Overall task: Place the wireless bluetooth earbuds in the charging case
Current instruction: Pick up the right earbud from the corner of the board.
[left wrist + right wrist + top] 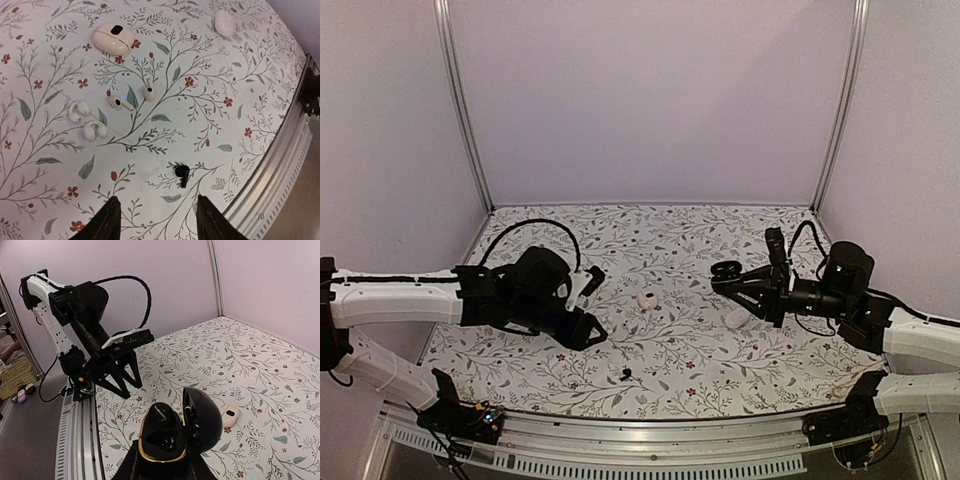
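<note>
Unfinished business on a floral-print worktop (720, 230): only one earbud can be seen seated in a case, and at least three lie loose.

The right arm (920, 340) holds a glossy black charging case (161, 437) raised above the worktop's right side, jaws clamped on its lower body. The domed lid is hinged open and a gold rim rings the mouth. A bud already sits in the dark interior.

The left arm (400, 300) hovers over the near-left part of the worktop, jaws apart and gripping nothing.

A closed white case (112, 39), rounded like a pebble with a small dark mark on top, rests near the centre. A second white case (224, 22) lies well apart from it, below the right arm. Two looped white clip pieces (95, 131) lie just beside each other.

Near them lie a white earbud (118, 103) and its partner (149, 93), short-stemmed, close but not touching, both outside any case.

Smallest of all, a lone black earbud (182, 172) lies on its side near the front edge, just ahead of the open left jaws. By these views it is the likely next pickup for the open black case. Its mate is in that case.
</note>
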You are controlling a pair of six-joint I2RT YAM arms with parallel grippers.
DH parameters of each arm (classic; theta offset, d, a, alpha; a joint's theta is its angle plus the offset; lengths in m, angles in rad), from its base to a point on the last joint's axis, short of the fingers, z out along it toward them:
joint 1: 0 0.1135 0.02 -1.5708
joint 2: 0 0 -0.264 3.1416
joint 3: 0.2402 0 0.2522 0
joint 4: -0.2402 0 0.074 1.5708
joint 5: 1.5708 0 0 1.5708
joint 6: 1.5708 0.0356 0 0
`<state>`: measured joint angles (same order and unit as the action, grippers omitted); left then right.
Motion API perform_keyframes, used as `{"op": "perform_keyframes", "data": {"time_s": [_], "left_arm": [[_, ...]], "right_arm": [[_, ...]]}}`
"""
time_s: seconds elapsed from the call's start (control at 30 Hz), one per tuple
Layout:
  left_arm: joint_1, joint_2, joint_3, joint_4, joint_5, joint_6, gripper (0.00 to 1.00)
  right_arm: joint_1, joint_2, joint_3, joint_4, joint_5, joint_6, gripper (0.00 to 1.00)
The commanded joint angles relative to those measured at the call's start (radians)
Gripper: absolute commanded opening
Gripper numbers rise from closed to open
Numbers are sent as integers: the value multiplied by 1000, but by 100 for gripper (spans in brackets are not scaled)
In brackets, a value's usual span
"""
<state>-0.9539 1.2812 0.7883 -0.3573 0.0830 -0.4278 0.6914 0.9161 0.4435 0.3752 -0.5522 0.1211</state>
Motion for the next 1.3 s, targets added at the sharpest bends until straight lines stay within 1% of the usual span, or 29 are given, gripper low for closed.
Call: {"op": "perform_keyframes", "data": {"time_s": [0.0, 0.1, 0.17, 0.37, 0.53, 0.67, 0.9, 1.07, 1.27], "left_arm": [[-55, 17, -38, -81, 53, -35, 48], [-86, 77, -31, -88, 61, -21, 45], [-104, 140, 2, -113, 55, -8, 43], [-164, 350, 189, -235, 20, 37, 43], [-184, 495, 330, -343, -2, 78, 47], [-187, 556, 388, -383, -16, 98, 48], [-189, 640, 476, -437, -36, 118, 44], [-192, 694, 525, -468, -56, 131, 40], [-197, 728, 551, -502, -73, 152, 31]], "right_arm": [[-7, 0, -16, 23, -4, 15, 0], [-9, 11, -17, 27, -8, 12, 0], [-9, 17, -17, 24, -11, 11, 0], [-10, 17, -17, 7, -8, 8, 0], [-10, 6, -22, -11, -5, -1, 0], [-10, -3, -25, -15, 0, -3, 0], [-12, -6, -42, -15, 7, -11, 0], [-13, -18, -54, -16, 11, -12, 0], [-19, -22, -64, -14, 11, -19, 0]]}}
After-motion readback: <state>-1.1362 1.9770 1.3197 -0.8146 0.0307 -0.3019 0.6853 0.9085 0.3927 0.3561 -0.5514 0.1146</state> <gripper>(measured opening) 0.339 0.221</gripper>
